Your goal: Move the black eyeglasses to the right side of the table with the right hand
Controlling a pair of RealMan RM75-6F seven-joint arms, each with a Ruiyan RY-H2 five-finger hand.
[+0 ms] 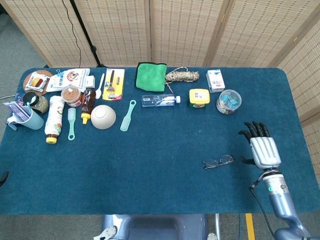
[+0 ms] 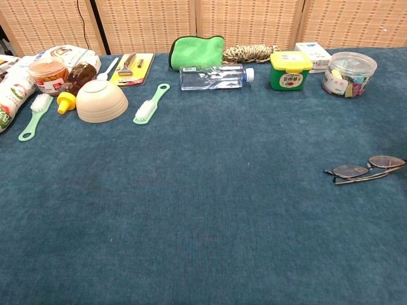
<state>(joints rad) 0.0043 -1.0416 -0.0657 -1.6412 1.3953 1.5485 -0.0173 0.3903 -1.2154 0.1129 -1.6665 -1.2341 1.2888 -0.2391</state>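
The black eyeglasses (image 1: pixel 218 162) lie flat on the blue cloth, right of the table's middle; the chest view shows the eyeglasses (image 2: pixel 365 169) at its right edge. My right hand (image 1: pixel 261 145) hovers to their right with a clear gap between, fingers spread and pointing away from me, holding nothing. It is outside the chest view. At the far left edge of the head view, only a dark tip of my left hand (image 1: pixel 2 176) is visible, so its fingers cannot be judged.
Along the back stand a green cloth (image 1: pixel 151 76), rope bundle (image 1: pixel 182 75), water bottle (image 1: pixel 159 100), yellow jar (image 1: pixel 199 97), white box (image 1: pixel 215 80) and clear tub (image 1: pixel 228 101). A bowl (image 1: pixel 103 116), brushes, bottles and packets crowd the back left.
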